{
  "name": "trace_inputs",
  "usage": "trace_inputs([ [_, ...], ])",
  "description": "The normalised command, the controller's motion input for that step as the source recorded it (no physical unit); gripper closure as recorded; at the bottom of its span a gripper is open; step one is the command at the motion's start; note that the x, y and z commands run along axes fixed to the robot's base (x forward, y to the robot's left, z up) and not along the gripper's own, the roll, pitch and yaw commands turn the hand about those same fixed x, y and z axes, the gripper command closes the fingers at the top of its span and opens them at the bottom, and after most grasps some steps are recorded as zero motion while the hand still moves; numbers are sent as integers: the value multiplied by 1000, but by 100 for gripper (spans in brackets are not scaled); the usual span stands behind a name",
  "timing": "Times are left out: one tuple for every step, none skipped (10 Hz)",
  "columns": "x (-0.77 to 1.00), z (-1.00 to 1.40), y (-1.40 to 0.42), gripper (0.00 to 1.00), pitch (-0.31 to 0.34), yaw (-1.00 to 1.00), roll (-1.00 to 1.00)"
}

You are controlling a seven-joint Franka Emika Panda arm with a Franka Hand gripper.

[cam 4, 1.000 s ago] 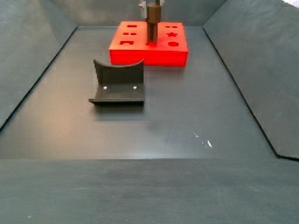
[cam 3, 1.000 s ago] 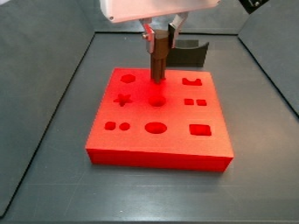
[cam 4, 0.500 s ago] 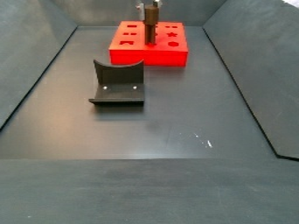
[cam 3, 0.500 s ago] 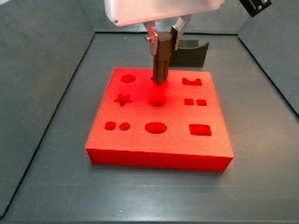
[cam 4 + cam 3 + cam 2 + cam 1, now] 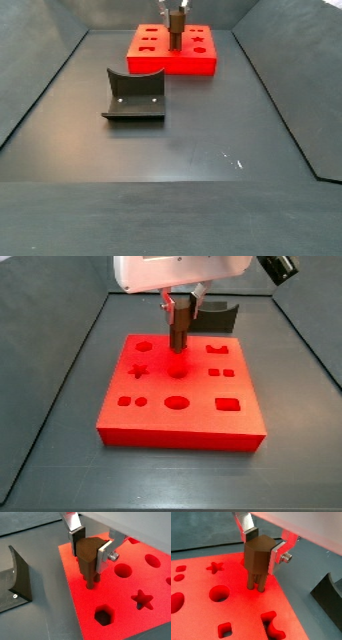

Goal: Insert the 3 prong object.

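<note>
Here the red block (image 5: 181, 388) carries shaped holes — a star (image 5: 141, 599), rounds, a hexagon (image 5: 103, 615) — and the 3 prong object (image 5: 257, 560) stands upright over it, its rod tips down at the block's top face in both wrist views. The gripper (image 5: 264, 548) is closed on the object's brown head, silver fingers (image 5: 105, 555) on either side. The block rests on a dark grey floor (image 5: 187, 160) between dark walls, well apart from the fixture (image 5: 134, 96).
</note>
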Motion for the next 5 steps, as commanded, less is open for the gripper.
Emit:
trace_inputs([
  [0,-203,-74,100,0,0,51],
  [0,-249,-94,100,0,0,71],
  [0,-406,-131,100,0,0,150],
  [0,-554,-143,100,0,0,199],
  [0,-589,-137,100,0,0,214],
])
